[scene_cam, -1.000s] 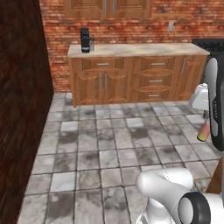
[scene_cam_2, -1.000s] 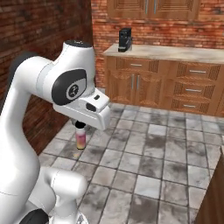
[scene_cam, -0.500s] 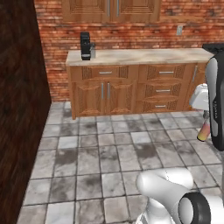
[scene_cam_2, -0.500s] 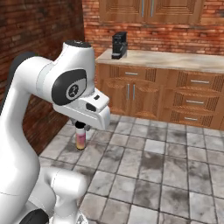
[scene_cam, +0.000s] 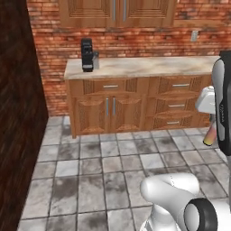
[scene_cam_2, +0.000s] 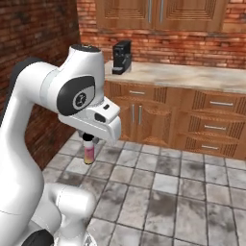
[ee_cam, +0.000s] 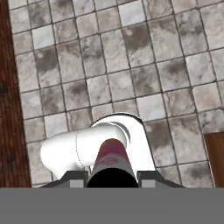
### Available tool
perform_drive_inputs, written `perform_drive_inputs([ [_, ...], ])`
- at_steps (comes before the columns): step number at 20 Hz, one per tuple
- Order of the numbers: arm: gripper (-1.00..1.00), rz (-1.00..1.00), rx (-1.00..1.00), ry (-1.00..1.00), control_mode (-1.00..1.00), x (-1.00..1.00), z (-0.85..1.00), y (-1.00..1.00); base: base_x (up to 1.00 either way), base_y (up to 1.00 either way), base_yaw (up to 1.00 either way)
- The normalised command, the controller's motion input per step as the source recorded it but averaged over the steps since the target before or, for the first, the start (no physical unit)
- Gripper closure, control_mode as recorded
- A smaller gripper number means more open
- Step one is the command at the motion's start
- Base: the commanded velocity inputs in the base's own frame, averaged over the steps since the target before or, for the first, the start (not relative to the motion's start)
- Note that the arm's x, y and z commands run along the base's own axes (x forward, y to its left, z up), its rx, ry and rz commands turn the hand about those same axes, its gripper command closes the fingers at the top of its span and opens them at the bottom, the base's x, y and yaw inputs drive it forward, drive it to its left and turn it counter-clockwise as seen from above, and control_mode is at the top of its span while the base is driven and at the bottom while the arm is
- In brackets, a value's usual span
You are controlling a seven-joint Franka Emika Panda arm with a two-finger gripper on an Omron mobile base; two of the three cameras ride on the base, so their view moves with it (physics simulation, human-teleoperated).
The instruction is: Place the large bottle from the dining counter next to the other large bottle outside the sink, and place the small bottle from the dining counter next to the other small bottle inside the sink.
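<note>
Bottle (scene_cam_2: 89,153) held in pincer (scene_cam_2: 88,140), hanging straight down beneath the hand, long axis vertical, cap up between the closed jaws. Clear of the tiled floor (scene_cam_2: 158,192), well above it. Dark cap, pink body fading to yellow-orange at base; large or small hard to tell here. Wooden cabinets with pale stone desk (scene_cam: 144,66) ahead, black coffee machine (scene_cam: 86,55) on it. Next move probably a carry toward the sink.

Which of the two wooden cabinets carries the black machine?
The lower cabinet, on its stone top at the left end; the wall cabinet just hangs above.
</note>
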Motion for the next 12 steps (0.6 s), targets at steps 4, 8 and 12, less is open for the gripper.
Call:
perform_drive_inputs([
  [4,1.0,0.0,0.0,0.0,1.0,0.0,0.0,0.0,0.58,0.11,-0.16],
  [8,1.0,0.0,0.0,0.0,1.0,0.0,0.0,0.0,0.02,0.01,-0.25],
  [12,1.0,0.0,0.0,0.0,1.0,0.0,0.0,0.0,0.0,0.0,-0.25],
])
